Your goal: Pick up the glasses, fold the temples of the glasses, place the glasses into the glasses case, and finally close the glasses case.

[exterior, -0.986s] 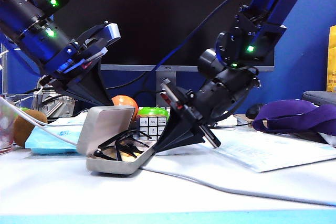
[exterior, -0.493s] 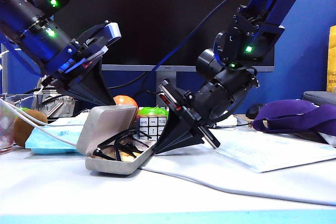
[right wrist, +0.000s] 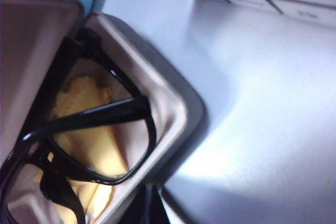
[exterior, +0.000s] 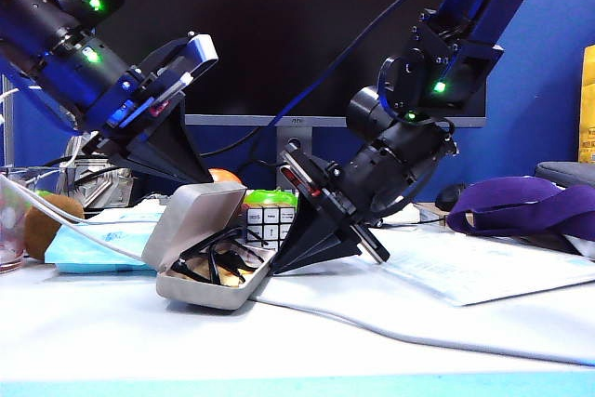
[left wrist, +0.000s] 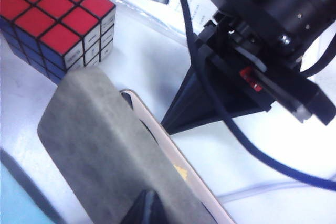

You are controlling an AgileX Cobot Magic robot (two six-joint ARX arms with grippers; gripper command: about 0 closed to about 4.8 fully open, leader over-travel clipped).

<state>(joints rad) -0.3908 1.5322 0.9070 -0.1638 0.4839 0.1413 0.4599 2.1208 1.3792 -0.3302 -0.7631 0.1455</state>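
The grey glasses case (exterior: 206,291) lies near the table's front, its lid (exterior: 193,218) leaning about halfway over the base. The black-framed glasses (exterior: 218,259) lie inside on the yellow cloth (right wrist: 88,145). One of the temples (right wrist: 97,114) is folded across the lens. My left gripper (exterior: 208,179) is shut, its tip on the lid's grey outer side (left wrist: 105,145). My right gripper (exterior: 275,265) is shut too. Its tip rests against the end rim (right wrist: 176,106) of the case's base. The other temple is hard to make out.
A Rubik's cube (exterior: 265,221) stands just behind the case, with an orange (exterior: 224,176) and a green object (exterior: 270,197) further back. A light blue packet (exterior: 93,248) and a kiwi (exterior: 42,226) lie left. Papers (exterior: 465,267), a grey cable (exterior: 372,323) and purple cloth (exterior: 521,206) are right.
My left gripper has pushed rightward on the lid, which now leans further over the glasses. The case has shifted slightly. The right gripper has stayed at the case's end.
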